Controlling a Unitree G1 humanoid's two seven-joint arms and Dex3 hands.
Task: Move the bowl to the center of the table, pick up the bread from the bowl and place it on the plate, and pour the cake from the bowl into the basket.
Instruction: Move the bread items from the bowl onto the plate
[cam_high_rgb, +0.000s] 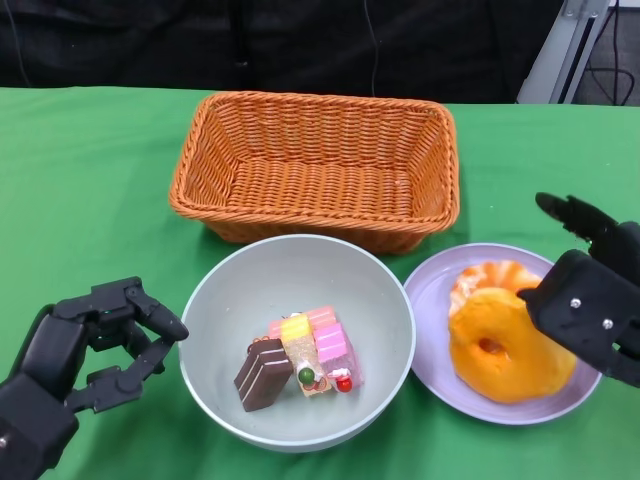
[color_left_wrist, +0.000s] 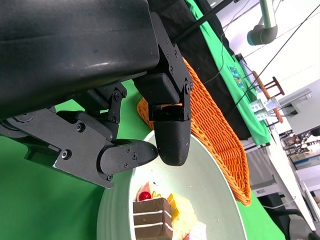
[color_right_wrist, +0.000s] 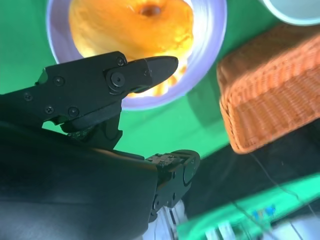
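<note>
Worktop (cam_high_rgb: 90, 170) is covered in green cloth. The pale grey-green bowl (cam_high_rgb: 300, 280) sits near the middle of the head view, slightly toward 6 o'clock. Inside it lie the cake pieces: a chocolate layered slice (cam_high_rgb: 262, 375) and, touching it on its 3 o'clock side, a pink and yellow block (cam_high_rgb: 315, 345) topped with small red and green decorations.

The orange wicker basket (cam_high_rgb: 315, 165) stands at 12 o'clock from the bowl, just beside its rim; whether they touch cannot be determined. The lilac plate (cam_high_rgb: 430, 290) sits at 3 o'clock from the bowl, close alongside. The ring-shaped orange bread (cam_high_rgb: 505, 345) rests on the plate, partly over another orange-and-white piece (cam_high_rgb: 490, 275) at the far side of the plate.

Left hand (cam_high_rgb: 95, 350) is at 9 o'clock from the bowl, just outside the rim, fingers (color_left_wrist: 170, 137) curved and closed together, holding nothing; the left wrist view shows them above the bowl's edge without clear contact.

Right hand (cam_high_rgb: 590, 290) is at 3 o'clock from the plate, over its edge, fingers (color_right_wrist: 150, 70) spread and holding nothing.
</note>
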